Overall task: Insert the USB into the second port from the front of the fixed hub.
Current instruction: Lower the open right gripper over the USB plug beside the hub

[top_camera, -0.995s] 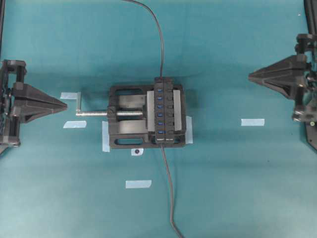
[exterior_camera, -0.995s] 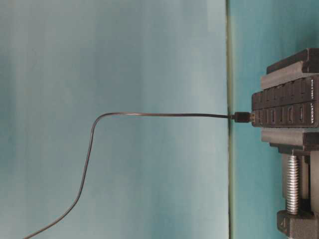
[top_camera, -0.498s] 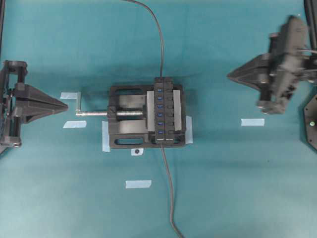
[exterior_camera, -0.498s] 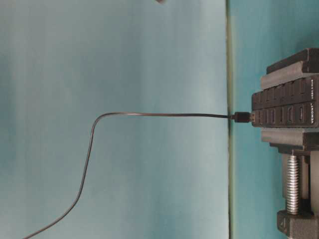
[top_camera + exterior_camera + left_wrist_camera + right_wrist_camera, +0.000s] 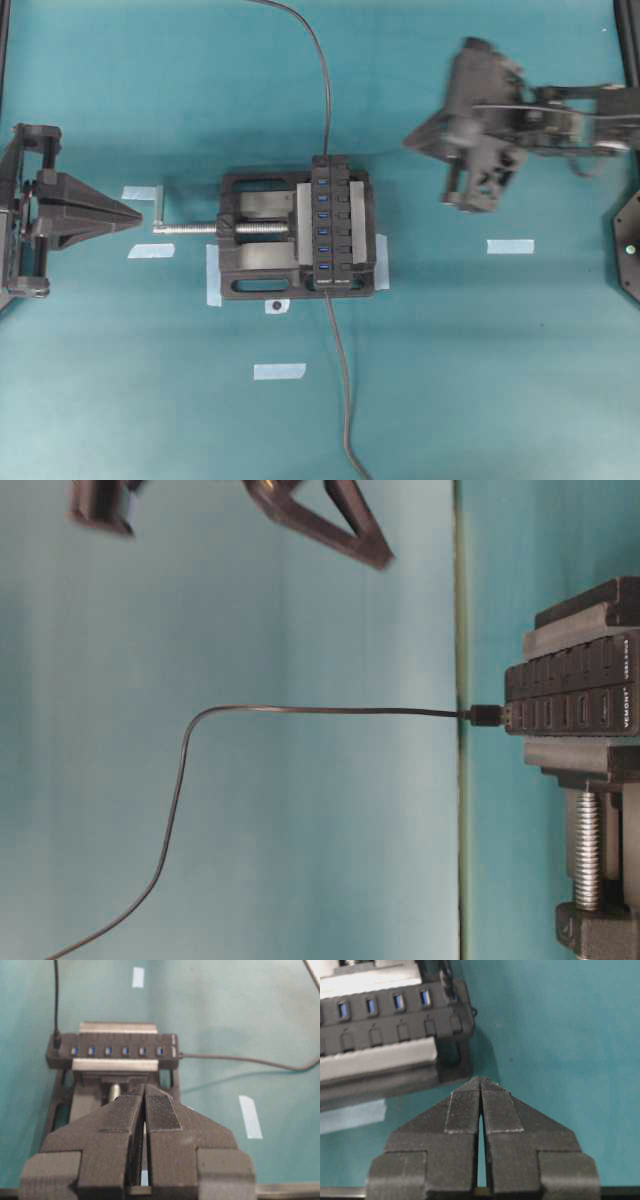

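Since a second ago the right claw (image 5: 412, 142) has swung in from the counter's (image 5: 500, 380) edge, fingers pressed together, empty, near the fixed hub (image 5: 334, 222) clamped in the vise (image 5: 260, 235). Left claw (image 5: 132, 212) rests closed beside the vise screw. One USB (image 5: 487, 715) sits plugged into the hub's end. Six blue ports show.

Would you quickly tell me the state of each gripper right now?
Left gripper: closed, holding nothing.
Right gripper: closed, holding nothing.

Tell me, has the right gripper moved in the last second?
Yes. The right gripper has swung in from the right edge toward the fixed hub, which stayed put.
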### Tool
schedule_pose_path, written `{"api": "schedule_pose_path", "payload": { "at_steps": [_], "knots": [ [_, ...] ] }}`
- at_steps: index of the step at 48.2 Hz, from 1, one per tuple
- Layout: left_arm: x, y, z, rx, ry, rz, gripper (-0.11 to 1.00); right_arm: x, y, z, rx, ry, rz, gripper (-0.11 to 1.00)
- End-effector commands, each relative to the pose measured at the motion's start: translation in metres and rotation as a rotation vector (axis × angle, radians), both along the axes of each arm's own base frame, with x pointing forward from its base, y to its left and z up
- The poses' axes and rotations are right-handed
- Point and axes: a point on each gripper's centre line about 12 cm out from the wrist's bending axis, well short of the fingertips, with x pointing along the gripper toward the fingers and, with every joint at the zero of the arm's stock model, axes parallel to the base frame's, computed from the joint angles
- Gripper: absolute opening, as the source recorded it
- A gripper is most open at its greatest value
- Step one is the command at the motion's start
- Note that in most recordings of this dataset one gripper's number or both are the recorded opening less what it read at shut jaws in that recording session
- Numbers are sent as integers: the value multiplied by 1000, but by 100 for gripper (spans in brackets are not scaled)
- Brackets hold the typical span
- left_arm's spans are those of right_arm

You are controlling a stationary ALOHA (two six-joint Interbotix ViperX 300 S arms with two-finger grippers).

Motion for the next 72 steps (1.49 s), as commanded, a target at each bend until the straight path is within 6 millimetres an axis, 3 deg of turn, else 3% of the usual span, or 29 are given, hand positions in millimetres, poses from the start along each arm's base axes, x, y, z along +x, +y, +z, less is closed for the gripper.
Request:
{"api": "schedule_pose_path", "payload": {
  "at_steps": [1,20,40,72],
  "knots": [
    [4,0,10,1,-26,-2,0,15,-5,8,-17,-19,6,1],
    [4,0,11,1,-28,-2,0,56,-15,-4,-12,64,3,1],
    [3,0,10,0,-26,-2,0,83,-6,-14,-33,110,65,1],
    [3,0,12,0,-31,-2,0,85,-2,-12,-34,112,74,2]
  ]
}}
